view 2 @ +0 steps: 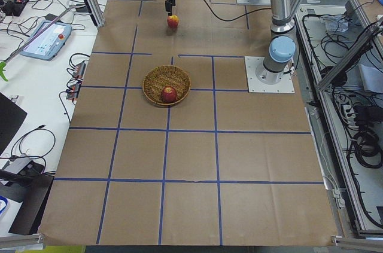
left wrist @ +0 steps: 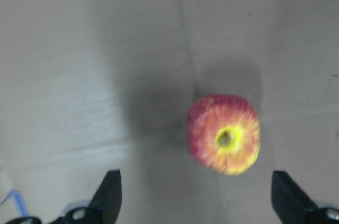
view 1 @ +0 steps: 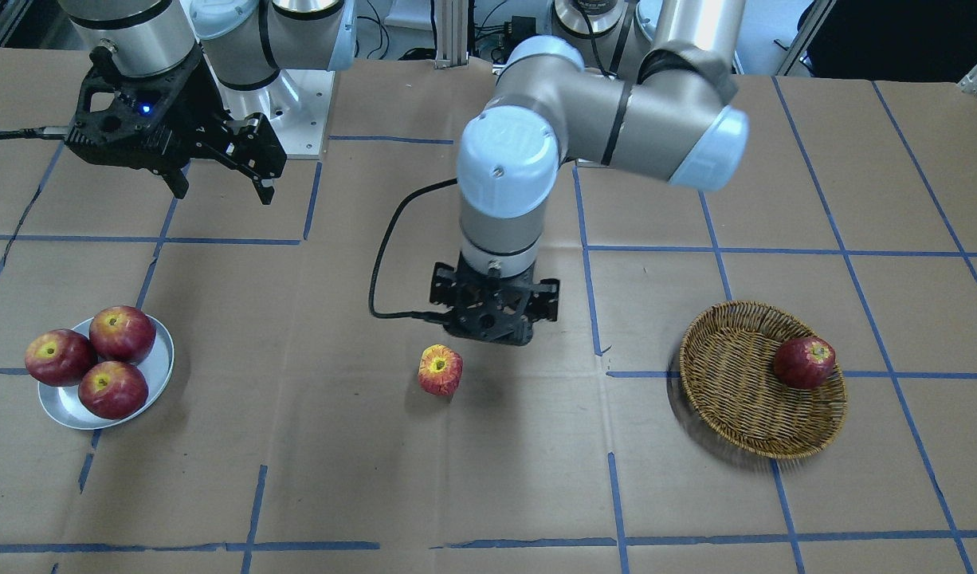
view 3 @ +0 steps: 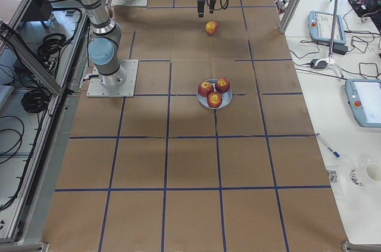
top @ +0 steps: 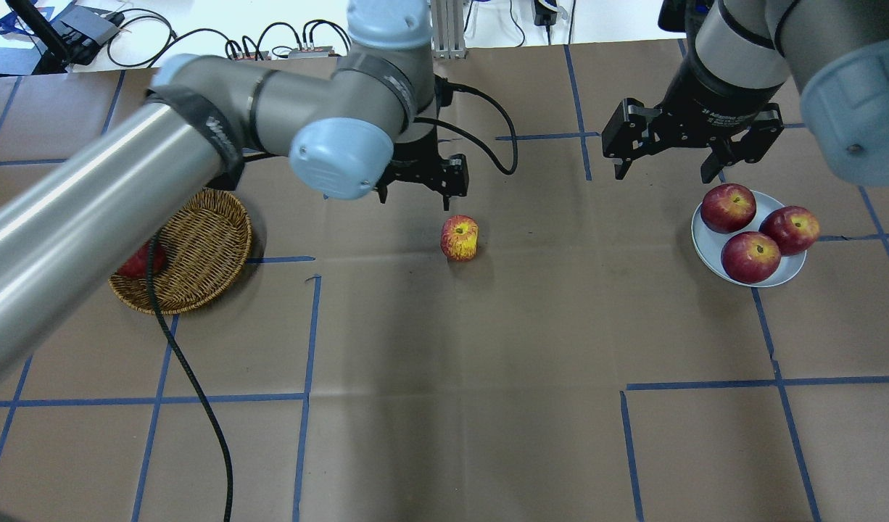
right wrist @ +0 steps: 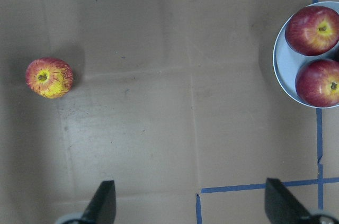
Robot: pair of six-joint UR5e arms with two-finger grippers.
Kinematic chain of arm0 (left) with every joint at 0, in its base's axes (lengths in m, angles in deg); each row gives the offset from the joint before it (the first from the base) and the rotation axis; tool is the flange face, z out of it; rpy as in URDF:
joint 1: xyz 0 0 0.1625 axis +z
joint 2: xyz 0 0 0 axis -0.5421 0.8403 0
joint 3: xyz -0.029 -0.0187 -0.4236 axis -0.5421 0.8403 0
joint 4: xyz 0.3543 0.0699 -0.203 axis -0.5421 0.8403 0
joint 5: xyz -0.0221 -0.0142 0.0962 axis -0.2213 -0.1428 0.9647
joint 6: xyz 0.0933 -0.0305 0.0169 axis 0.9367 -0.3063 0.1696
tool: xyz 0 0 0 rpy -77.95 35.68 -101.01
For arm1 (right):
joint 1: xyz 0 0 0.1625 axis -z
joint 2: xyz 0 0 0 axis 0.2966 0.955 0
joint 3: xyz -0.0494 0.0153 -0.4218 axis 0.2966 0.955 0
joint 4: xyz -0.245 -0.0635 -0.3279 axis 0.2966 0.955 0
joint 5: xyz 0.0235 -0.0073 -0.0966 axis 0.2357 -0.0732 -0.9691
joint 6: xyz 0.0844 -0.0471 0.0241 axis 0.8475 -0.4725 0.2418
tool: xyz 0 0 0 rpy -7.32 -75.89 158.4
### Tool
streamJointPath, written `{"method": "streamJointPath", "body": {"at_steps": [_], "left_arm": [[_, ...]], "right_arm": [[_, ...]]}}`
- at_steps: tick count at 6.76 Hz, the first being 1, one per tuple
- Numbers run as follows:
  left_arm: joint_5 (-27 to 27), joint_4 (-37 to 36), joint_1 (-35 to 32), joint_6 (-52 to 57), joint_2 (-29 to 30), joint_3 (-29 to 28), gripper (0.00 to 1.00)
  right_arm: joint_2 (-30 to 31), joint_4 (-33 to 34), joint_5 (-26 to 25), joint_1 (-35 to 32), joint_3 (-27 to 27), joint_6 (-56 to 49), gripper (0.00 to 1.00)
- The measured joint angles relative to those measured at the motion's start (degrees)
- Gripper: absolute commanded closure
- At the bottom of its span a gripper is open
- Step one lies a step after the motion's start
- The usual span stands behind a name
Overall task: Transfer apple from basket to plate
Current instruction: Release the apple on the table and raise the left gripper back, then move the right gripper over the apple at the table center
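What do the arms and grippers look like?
Left arm and right arm: silver-grey tubes, pale blue joint caps. Left gripper and right gripper: black, two-fingered. A black cable leaves the left one; a blue light shows on the right.

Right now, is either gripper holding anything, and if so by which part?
Nothing is held. The left gripper and right gripper are both open and empty; the pinkish-red, yellow-patched apple sits free on the brown table.
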Motion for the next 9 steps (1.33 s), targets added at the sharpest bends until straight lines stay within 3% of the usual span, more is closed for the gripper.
{"method": "streamJointPath", "body": {"at_steps": [2, 4, 7, 9], "left_arm": [[0.17, 12.62, 7.16, 6.69, -11.17, 1.45, 0.01], [-0.07, 17.23, 12.99, 10.71, -18.42, 2.2, 0.01], [-0.45, 17.89, 14.26, 11.7, -20.5, 2.23, 0.01], [-0.62, 17.7, 14.26, 11.59, -20.42, 2.53, 0.01]], "right_arm": [[0.0, -0.01, 0.0, 0.0, 0.0, 0.0, 0.0], [-0.09, -0.06, -0.01, 0.0, 0.13, 0.0, 0.0], [-0.7, -0.08, -0.05, -0.06, 1.18, 0.08, 0.0], [-4.56, -0.84, -0.49, -2.25, 5.77, 1.5, 0.0]]}}
